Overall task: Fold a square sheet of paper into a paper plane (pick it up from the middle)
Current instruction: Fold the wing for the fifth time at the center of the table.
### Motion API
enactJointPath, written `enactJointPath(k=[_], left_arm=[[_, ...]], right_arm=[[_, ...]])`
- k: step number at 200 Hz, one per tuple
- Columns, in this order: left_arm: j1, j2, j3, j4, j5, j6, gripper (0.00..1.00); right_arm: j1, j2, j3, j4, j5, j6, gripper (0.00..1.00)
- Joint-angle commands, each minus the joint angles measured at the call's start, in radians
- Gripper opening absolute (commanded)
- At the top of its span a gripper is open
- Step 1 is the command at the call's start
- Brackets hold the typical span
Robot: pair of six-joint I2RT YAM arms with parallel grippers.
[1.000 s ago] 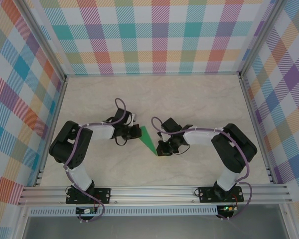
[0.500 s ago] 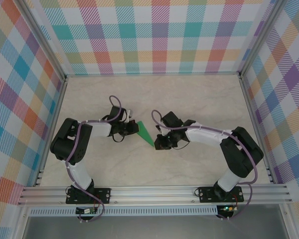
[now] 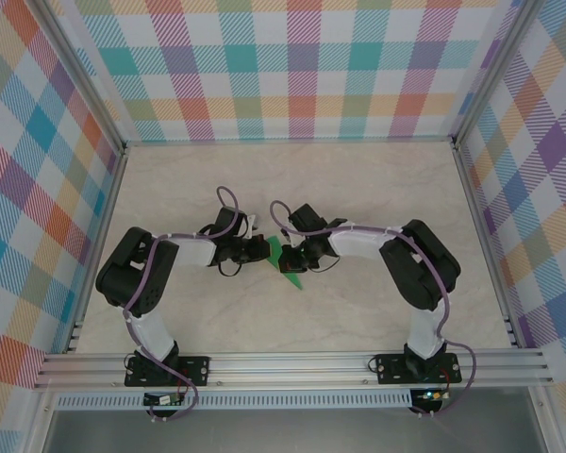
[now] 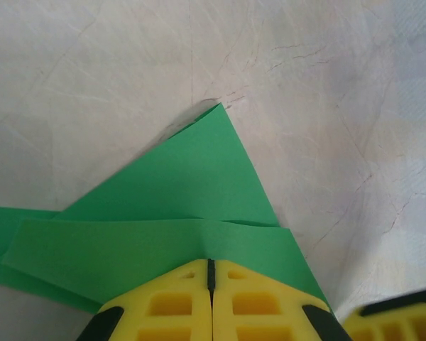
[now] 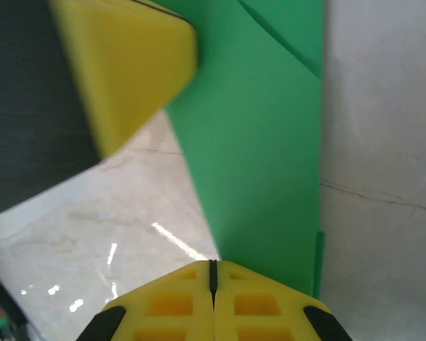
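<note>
Green and folded into a pointed shape, the sheet of paper (image 4: 192,185) is laid flat on the marbled table (image 3: 377,189), right at both sets of fingertips. The left gripper (image 4: 211,261) is clenched, its tips set against the layered edge. The right gripper (image 5: 214,263) is likewise clenched, tips set against the long flap, just beside the left.

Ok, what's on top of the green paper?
The left gripper and right gripper, both shut, sit tip-down on the green paper. Paper under their tips and the table beneath it are covered.
</note>
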Motion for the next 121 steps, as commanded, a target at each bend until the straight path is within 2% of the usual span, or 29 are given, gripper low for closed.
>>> enactJointPath(k=[1, 31, 78, 121], left_arm=[[-0.014, 0.017, -0.031, -0.118, 0.000, 0.014, 0.07], [-0.008, 0.021, -0.003, -0.156, -0.027, 0.043, 0.08], [0.045, 0.034, 0.029, -0.168, -0.031, 0.046, 0.17], [0.092, 0.050, 0.067, -0.186, -0.085, 0.048, 0.17]], right_arm=[[-0.013, 0.026, 0.016, 0.000, -0.008, 0.003, 0.06], [-0.030, 0.052, -0.018, -0.022, -0.002, -0.011, 0.06], [-0.061, 0.057, -0.113, 0.001, -0.056, -0.017, 0.06], [-0.064, 0.047, -0.140, 0.018, -0.082, -0.017, 0.07]])
